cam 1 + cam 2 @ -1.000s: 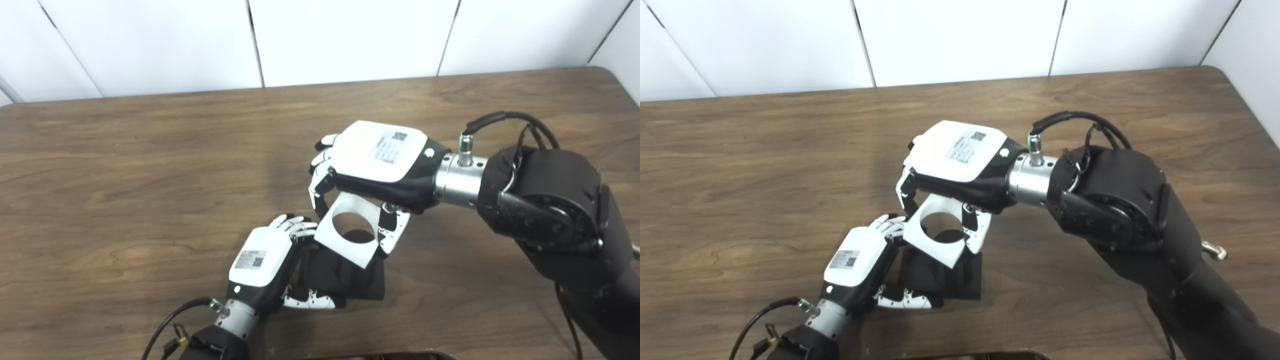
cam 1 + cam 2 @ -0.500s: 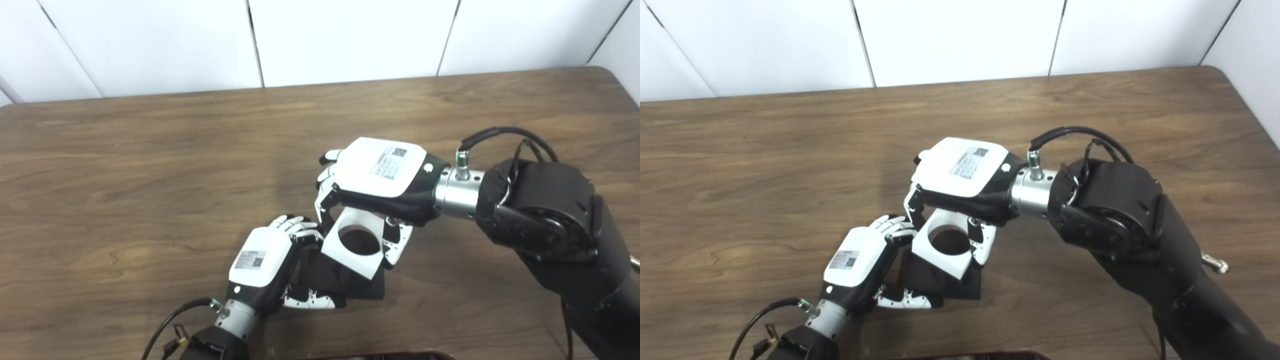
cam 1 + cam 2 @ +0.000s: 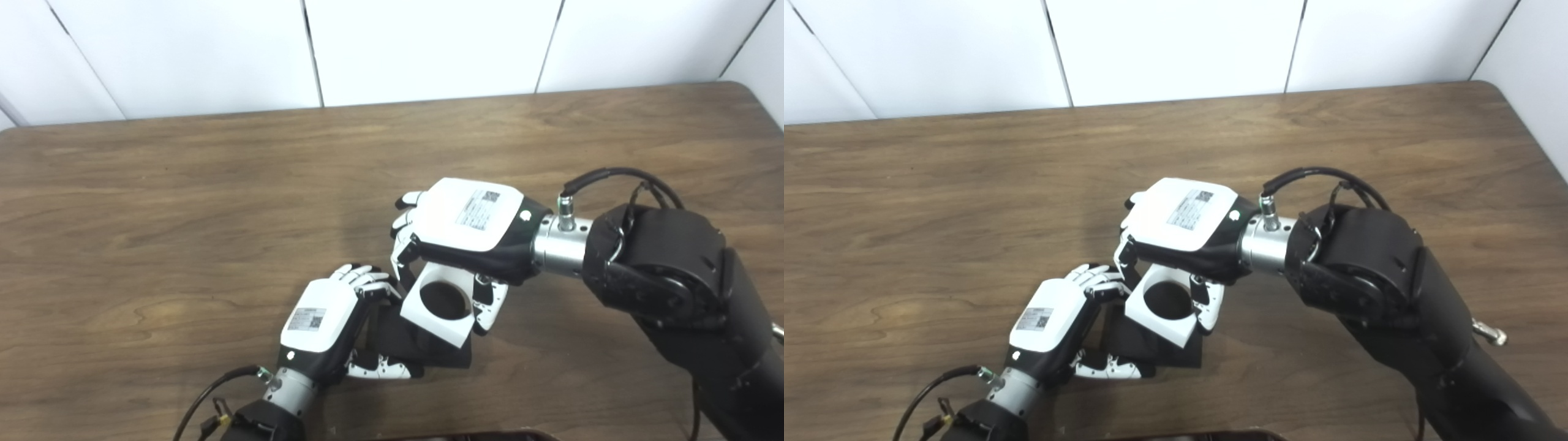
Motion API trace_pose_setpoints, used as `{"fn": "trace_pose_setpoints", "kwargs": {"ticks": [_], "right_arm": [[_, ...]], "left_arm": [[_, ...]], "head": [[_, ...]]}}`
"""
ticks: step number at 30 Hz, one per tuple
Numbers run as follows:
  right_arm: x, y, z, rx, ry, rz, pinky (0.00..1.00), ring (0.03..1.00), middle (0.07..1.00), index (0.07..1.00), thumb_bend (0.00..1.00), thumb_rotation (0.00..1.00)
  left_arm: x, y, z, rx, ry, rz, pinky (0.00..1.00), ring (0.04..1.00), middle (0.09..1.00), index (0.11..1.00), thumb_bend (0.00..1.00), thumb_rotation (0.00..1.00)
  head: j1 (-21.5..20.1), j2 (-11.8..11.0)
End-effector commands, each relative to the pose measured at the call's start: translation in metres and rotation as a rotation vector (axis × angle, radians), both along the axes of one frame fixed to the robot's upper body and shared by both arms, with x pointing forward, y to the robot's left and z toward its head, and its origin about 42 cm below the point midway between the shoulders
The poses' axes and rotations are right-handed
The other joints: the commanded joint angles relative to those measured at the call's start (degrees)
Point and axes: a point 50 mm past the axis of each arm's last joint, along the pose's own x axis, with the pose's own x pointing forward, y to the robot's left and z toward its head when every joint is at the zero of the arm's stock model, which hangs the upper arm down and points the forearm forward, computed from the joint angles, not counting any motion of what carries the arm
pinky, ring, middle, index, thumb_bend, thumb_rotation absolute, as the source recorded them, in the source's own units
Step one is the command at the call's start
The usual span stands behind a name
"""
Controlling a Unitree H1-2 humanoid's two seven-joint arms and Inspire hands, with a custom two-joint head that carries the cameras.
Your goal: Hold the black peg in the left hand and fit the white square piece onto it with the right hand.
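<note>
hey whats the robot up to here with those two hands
It is putting two parts together over a wooden table. The left hand grips a black peg piece near the table's front edge. The right hand holds a white square piece with a round hole, tilted, right above the peg piece. The hole shows dark inside, so the peg seems lined up with it, but whether the piece is seated cannot be told.

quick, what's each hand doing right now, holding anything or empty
Left hand: shut on the black peg.
Right hand: shut on the white square piece, its round hole over the peg.
</note>
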Motion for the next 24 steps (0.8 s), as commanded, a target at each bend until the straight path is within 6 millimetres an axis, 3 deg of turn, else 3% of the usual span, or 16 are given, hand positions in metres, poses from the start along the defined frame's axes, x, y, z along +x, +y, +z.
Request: {"fn": "trace_pose_setpoints", "kwargs": {"ticks": [1,24], "right_arm": [[0.002,0.001,0.006,0.001,-0.040,0.012,0.95,0.841,0.715,0.482,0.52,0.13],[0.001,0.005,-0.005,-0.004,-0.064,-0.017,0.94,0.844,0.716,0.483,0.52,0.13]], "left_arm": [[-0.004,0.000,-0.006,0.032,0.043,-0.010,0.91,0.850,0.787,0.490,0.50,0.06],[-0.004,-0.001,-0.004,0.034,0.039,-0.015,0.91,0.846,0.783,0.490,0.50,0.06]], "head": [[-0.05,0.09],[0.08,0.40]]}}
